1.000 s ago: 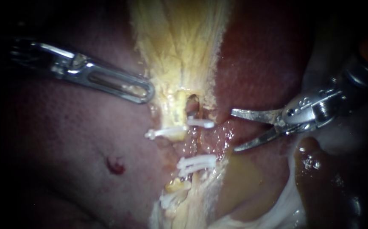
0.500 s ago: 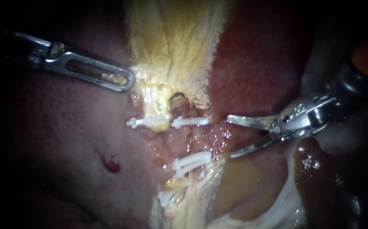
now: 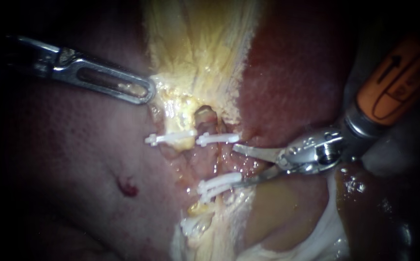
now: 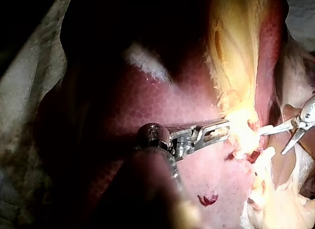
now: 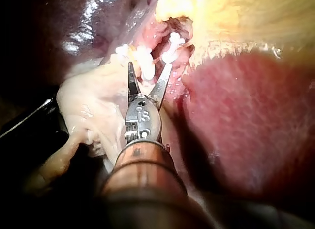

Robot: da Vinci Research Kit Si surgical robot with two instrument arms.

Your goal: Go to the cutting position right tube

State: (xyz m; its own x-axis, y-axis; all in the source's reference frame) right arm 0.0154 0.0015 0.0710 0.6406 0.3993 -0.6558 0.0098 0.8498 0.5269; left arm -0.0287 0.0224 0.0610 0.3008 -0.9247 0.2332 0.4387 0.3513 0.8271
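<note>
- Right instrument [image 3: 236, 166]: blades apart, nothing gripped. Upper blade tip sits just below the upper clip [image 3: 217, 139]; lower blade tip is at the end of the lower clips [image 3: 218, 183].
- Right tube [image 3: 210, 159]: runs between those clips, just ahead of the blade tips.
- Left instrument [image 3: 146, 92]: jaws closed on the edge of the yellow tissue [image 3: 195, 58], well apart from the right instrument.
- Liver [image 3: 292, 72] lies beside the yellow tissue.
</note>
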